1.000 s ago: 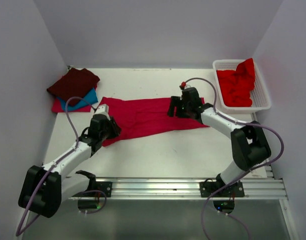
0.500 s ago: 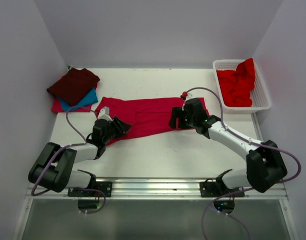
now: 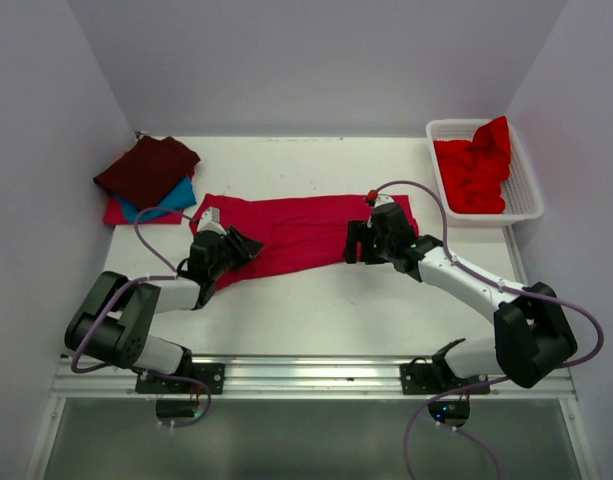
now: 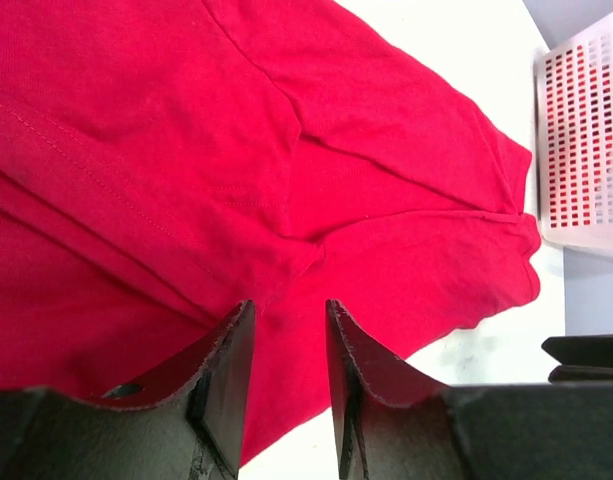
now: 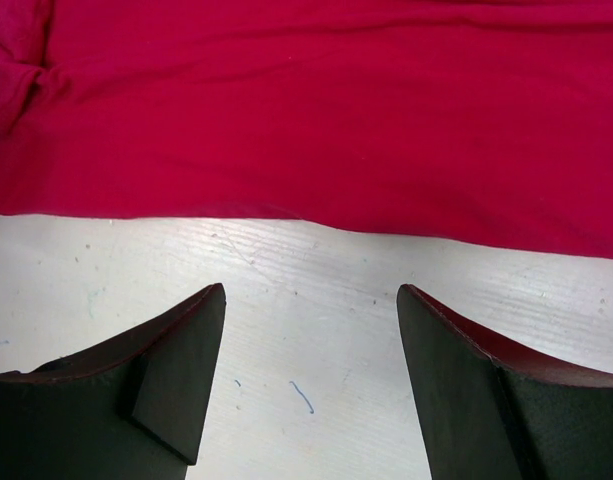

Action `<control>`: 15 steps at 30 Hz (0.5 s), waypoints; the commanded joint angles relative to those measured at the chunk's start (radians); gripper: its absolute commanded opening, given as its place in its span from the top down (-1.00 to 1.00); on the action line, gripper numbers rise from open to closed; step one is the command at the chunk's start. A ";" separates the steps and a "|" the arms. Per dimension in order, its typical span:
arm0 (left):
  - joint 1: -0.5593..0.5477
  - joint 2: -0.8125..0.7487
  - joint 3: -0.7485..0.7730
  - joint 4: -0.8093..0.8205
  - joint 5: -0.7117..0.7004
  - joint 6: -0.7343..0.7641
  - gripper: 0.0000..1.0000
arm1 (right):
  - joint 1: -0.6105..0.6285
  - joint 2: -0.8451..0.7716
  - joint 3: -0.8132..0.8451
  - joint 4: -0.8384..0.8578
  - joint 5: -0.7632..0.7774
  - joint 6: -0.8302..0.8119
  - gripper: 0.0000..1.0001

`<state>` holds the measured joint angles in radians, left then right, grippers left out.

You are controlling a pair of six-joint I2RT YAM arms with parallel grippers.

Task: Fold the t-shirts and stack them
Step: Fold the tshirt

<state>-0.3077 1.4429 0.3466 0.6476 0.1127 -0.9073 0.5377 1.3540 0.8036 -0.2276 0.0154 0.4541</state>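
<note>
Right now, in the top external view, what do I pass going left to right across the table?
Folded shirt stack → left fingers → right fingers → white basket holding bright red shirts. The spread crimson-pink shirt runs under both sets of fingers, so it has no single place.

No text, label, brand or number can be read in any view. The crimson-pink t-shirt (image 3: 306, 232) mid-counter and the white basket (image 3: 491, 217) at the far right corner show no legible marks.
</note>
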 commanded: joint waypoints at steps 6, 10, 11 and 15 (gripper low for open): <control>-0.007 -0.045 0.066 -0.183 -0.110 -0.021 0.31 | 0.004 -0.029 -0.010 0.008 0.043 -0.002 -0.48; -0.018 -0.073 0.063 -0.224 -0.173 -0.018 0.24 | 0.004 -0.021 -0.017 0.017 0.041 0.003 -0.49; -0.018 -0.072 0.065 -0.223 -0.174 -0.018 0.23 | 0.004 -0.015 -0.017 0.019 0.040 0.004 -0.49; -0.018 -0.020 0.084 -0.215 -0.162 -0.022 0.19 | 0.004 -0.010 -0.012 0.020 0.040 0.006 -0.50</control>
<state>-0.3210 1.3968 0.3916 0.4294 -0.0128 -0.9245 0.5377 1.3540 0.7925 -0.2245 0.0364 0.4553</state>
